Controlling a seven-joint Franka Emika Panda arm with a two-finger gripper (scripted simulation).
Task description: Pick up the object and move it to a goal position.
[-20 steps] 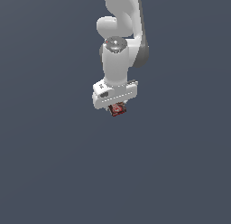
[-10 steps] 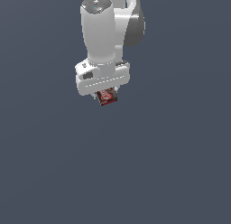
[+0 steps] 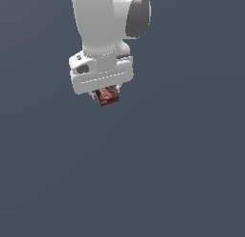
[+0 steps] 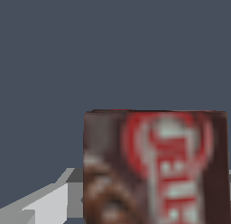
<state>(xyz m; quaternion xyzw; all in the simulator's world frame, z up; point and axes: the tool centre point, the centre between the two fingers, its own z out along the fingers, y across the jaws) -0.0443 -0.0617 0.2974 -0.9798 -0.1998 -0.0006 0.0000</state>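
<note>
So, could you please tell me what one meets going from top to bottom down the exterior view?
White arm → claw → dark red-brown box held in it → plain grey backdrop.

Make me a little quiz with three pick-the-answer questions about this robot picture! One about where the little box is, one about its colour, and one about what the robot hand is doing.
1. Where is the box?
A. lying on the floor
B. right under the white robot hand, up in the air
C. on top of the arm

2. What colour is the box?
A. dark red-brown with whitish-red label markings
B. bright blue
C. plain yellow

3. What is the gripper doing?
A. open with nothing in it
B. shut on the box
C. out of sight

Answers: 1 B, the box pokes out just below the hand with plain background all around. 2 A, the wrist view shows brown with a red and whitish label. 3 B, the box hangs from the hand without falling.
</note>
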